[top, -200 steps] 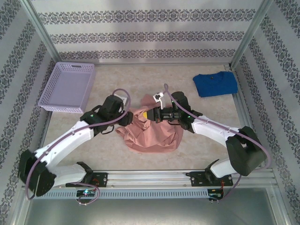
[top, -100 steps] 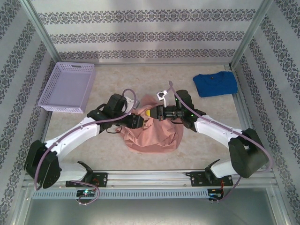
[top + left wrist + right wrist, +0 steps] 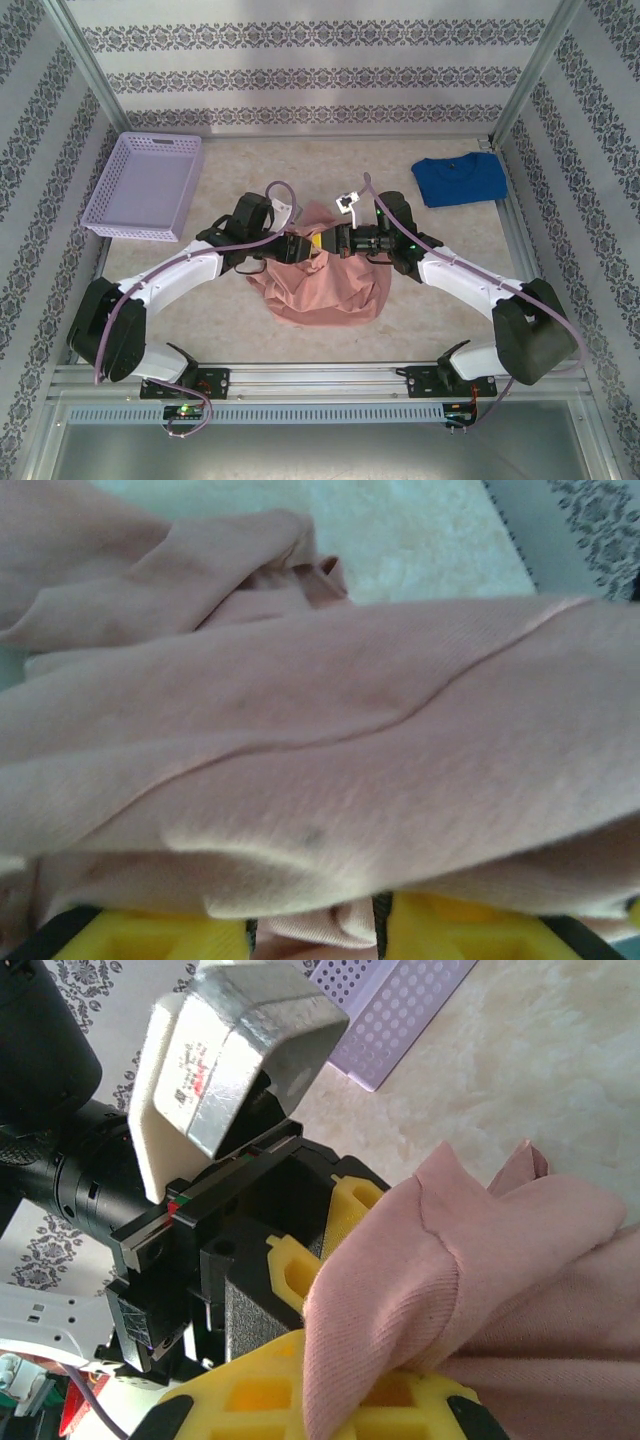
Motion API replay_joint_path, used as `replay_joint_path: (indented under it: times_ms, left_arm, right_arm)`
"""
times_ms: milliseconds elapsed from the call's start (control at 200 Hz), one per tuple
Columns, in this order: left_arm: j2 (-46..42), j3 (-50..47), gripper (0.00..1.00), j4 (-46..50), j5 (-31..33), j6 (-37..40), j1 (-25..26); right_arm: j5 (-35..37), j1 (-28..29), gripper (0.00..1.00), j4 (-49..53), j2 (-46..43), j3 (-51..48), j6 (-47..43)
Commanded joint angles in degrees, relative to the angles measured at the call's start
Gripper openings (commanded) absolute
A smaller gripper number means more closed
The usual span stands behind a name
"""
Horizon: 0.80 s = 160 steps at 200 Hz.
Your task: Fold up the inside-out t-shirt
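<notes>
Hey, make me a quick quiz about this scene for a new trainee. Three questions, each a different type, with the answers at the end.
1. Multiple choice: seen from the top camera, where on the table does the lilac basket stand? A) far left B) near right C) middle
2. True or false: the right gripper is shut on the salmon-pink t-shirt.
3. Fill in the word: the blue t-shirt lies flat at the far ___ side of the table.

Key: 1 A; 2 true; 3 right.
</notes>
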<state>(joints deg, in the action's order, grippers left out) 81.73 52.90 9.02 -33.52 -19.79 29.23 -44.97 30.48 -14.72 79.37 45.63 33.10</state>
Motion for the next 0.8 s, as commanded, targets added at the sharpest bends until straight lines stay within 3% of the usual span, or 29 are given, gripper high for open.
replay_joint_path:
  times_ms: [0, 75, 140, 335, 590, 794]
  left_arm:
    - [0.00, 1.21, 0.24, -6.15, -4.16, -0.41, -0.58]
    - [-1.33, 0.46, 0.08, -6.67, -4.30, -0.93, -0.58]
    - [-2.89, -0.07, 0.00, -5.82, -3.87, -1.16, -0.58]
    - [-9.68, -2.74, 0.00, -1.15, -2.96, -2.73, -0.46]
    - [-17.95, -1.78, 0.00, 2.27, -0.05, -5.82, 2.50]
    - [-11.82, 5.11, 0.00, 3.10, 7.88, -6.61, 11.82]
  right_arm:
    - [0.53, -0.51, 0.00, -0.39, -1.89, 0.12, -0.52]
    - [1.48, -0.51, 0.00, 0.03, -1.86, 0.50, -0.42]
    - [2.39, -0.60, 0.00, 0.39, -1.79, 0.75, -0.31]
    - [10.99, -1.34, 0.00, 9.56, -0.92, 4.31, -0.76]
    - [20.55, -0.68, 0.39, 27.02, 0.95, 12.33, -7.33]
    - [32.32, -1.51, 0.48, 42.82, -9.56, 12.19, -17.54]
